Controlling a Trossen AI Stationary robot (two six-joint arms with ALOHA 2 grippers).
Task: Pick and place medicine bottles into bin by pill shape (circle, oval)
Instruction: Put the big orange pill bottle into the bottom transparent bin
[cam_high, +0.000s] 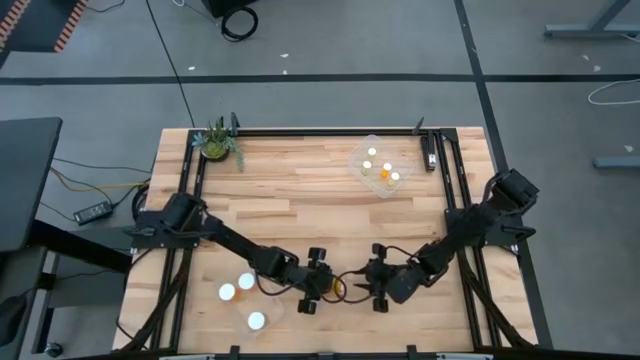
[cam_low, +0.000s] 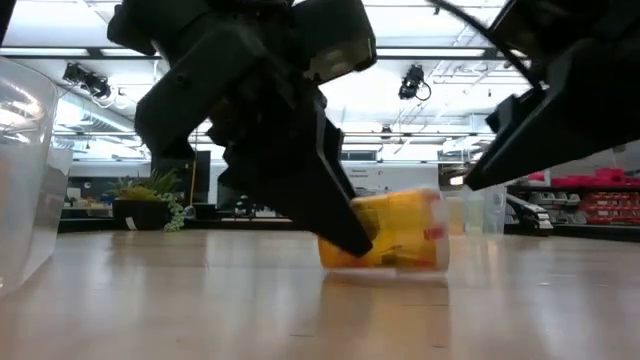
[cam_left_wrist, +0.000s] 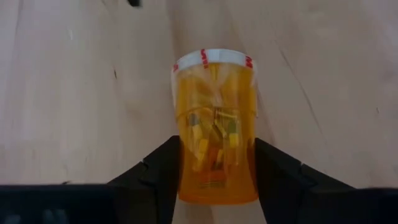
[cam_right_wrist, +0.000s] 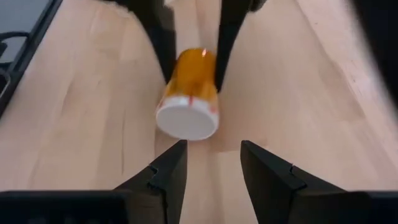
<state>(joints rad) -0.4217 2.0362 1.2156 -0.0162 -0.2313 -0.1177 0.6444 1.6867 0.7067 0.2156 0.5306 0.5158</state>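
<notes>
One bottle (cam_left_wrist: 216, 130) lies on its side near the middle of the desk's (cam_high: 300, 200) front edge, its orange body between the fingers of your left gripper (cam_high: 318, 283) — closed on it, by the look of the wrist view. It should be light, stiff and slick; keep hold at mid-body, clear of the white cap (cam_right_wrist: 186, 121). Your right gripper (cam_right_wrist: 211, 165) faces that cap, fingers apart, holding nothing. Nearer the front-left corner stand three capped bottles (cam_high: 246, 281); the clear bin (cam_high: 380, 165) sits at the far right.
</notes>
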